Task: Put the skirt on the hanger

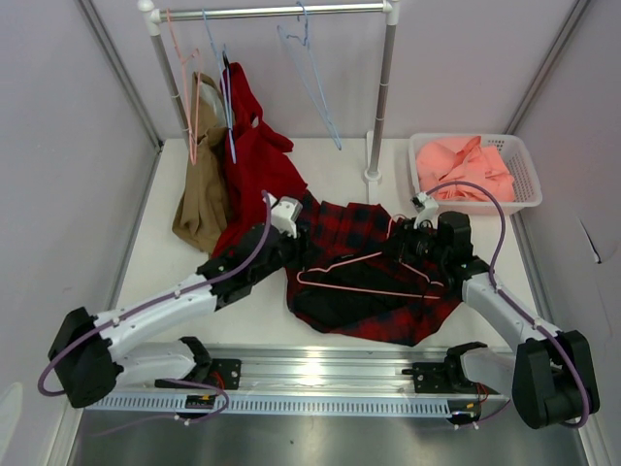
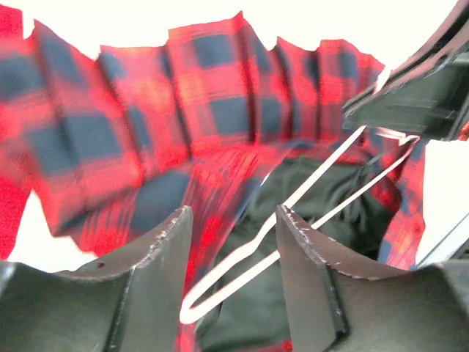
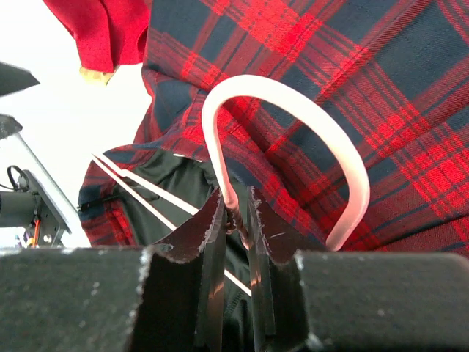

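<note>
The right hand [image 3: 236,220] is clenched on the thin pink wire hanger [image 3: 293,103], its two scuffed black fingers [image 3: 209,227] pinching the neck just below the smooth curved hook. The hook arches over the woven red and dark navy plaid skirt [image 3: 381,88], and the frame's two straight wires run off to the left across the skirt's plain black lining.

The left hand [image 2: 234,220] is released. Its chipped dark fingers [image 2: 172,242] stand apart on either side of the hanger's rounded corner [image 2: 192,308], above the pleated plaid cloth [image 2: 212,88].

From the top view, the skirt [image 1: 364,316] lies rumpled on the white desk [image 1: 155,262] between the two hands [image 1: 291,238] [image 1: 412,248]. The triangular hanger [image 1: 369,290] rests flat on top of it.

Behind them, a solid red garment [image 1: 254,160] and a tan garment [image 1: 201,199] droop from a metal rail [image 1: 281,12]. At the back right, a white slotted basket [image 1: 524,175] holds a crumpled salmon-pink cloth [image 1: 461,165].
</note>
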Robot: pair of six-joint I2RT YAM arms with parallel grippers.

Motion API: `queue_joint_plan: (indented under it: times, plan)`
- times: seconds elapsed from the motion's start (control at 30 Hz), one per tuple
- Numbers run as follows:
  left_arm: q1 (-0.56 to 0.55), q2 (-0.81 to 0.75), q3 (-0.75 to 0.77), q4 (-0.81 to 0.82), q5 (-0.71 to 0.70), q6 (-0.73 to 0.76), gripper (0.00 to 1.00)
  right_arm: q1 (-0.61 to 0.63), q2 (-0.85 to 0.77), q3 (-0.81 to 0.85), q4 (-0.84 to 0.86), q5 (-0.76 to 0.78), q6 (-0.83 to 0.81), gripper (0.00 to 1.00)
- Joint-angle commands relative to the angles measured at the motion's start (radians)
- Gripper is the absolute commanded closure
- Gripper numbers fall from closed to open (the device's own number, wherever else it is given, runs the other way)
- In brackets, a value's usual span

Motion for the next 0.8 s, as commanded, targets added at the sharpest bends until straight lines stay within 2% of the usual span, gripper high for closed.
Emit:
queue_joint_plan:
  times: [0.0, 0.13, 0.27, 0.47, 0.7, 0.77]
  plan:
    - [-0.068, -0.122, -0.072, -0.153, -0.164, -0.099, 0.47, 0.002, -0.024, 0.041, -0.002, 0.034, 0.022, 1.0]
    - [-0.151, -0.23, -0.131, -0.24, -0.248, -0.17, 0.54, 0.002, -0.024, 0.064, -0.026, 0.054, 0.025, 1.0]
    - [-0.233, -0.265, -0.173, -0.256, -0.265, -0.219, 0.56, 0.002, -0.023, 0.075, -0.037, 0.06, 0.024, 1.0]
    - [-0.343, -0.114, -0.15, -0.243, -0.329, -0.287, 0.57, 0.002, -0.029, 0.067, -0.041, 0.074, 0.018, 1.0]
    - [-0.366, 0.123, -0.056, -0.266, -0.391, -0.385, 0.59, 0.004, -0.035, 0.069, -0.054, 0.08, 0.009, 1.0]
    - [-0.366, 0.175, -0.032, -0.268, -0.417, -0.406, 0.55, 0.002, -0.038, 0.067, -0.054, 0.08, 0.01, 1.0]
